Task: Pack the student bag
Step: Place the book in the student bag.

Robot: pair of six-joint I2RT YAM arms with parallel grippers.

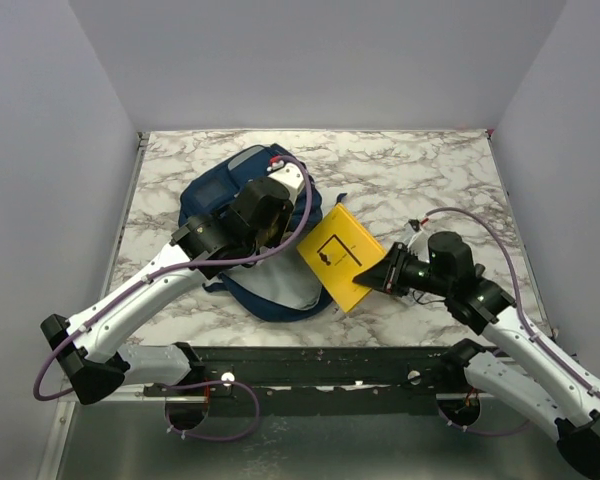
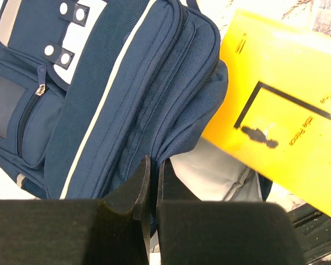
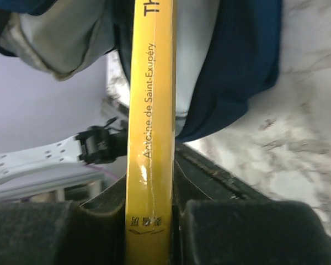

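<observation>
The navy student bag (image 1: 220,200) lies on the marble table at centre left, its mouth facing right. My left gripper (image 1: 270,232) is shut on the bag's top flap (image 2: 171,127) and holds the mouth open, showing the pale lining (image 2: 215,174). My right gripper (image 1: 373,276) is shut on the spine of a yellow book (image 1: 342,255), which is tilted with its far edge at the bag's opening. In the right wrist view the book's spine (image 3: 150,138) runs up between my fingers toward the bag's lining (image 3: 60,38).
The marble table (image 1: 430,170) has bare surface at the back and right. A black rail (image 1: 320,365) runs along the near edge. Grey walls enclose the table on three sides.
</observation>
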